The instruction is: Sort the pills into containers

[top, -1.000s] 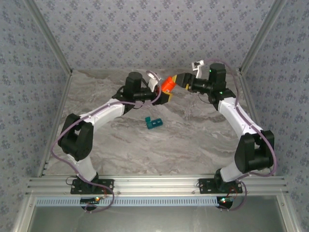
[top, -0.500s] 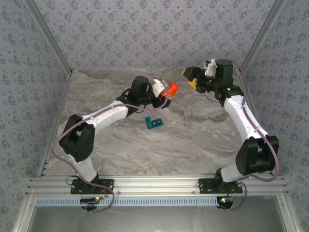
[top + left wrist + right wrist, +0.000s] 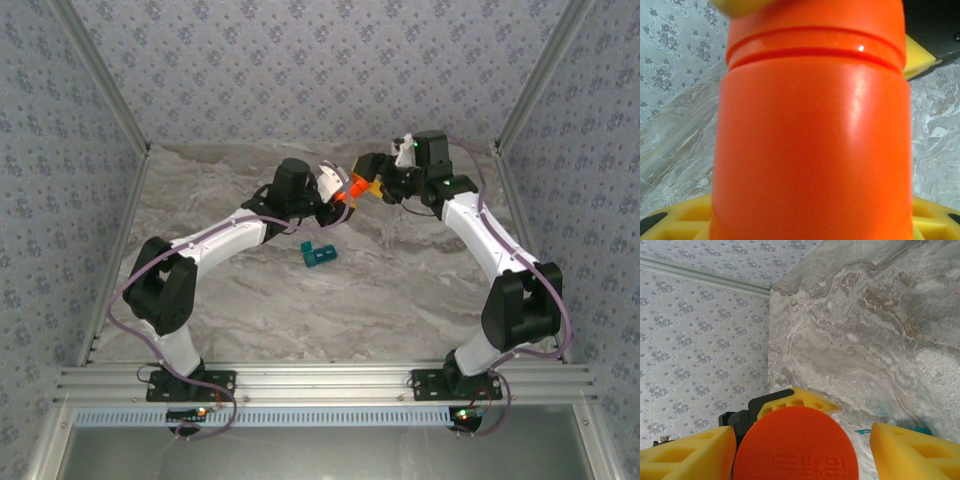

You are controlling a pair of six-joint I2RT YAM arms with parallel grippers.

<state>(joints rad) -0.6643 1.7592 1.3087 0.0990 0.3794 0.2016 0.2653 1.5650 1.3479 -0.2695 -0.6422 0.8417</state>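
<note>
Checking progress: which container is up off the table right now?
The orange cylindrical plastic bottle, held in the left arm's fingers; the small teal-blue plastic pill box lies on the marble table.

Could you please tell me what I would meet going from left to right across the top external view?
Left arm's elbow → teal pill box → orange bottle → right arm's elbow.
</note>
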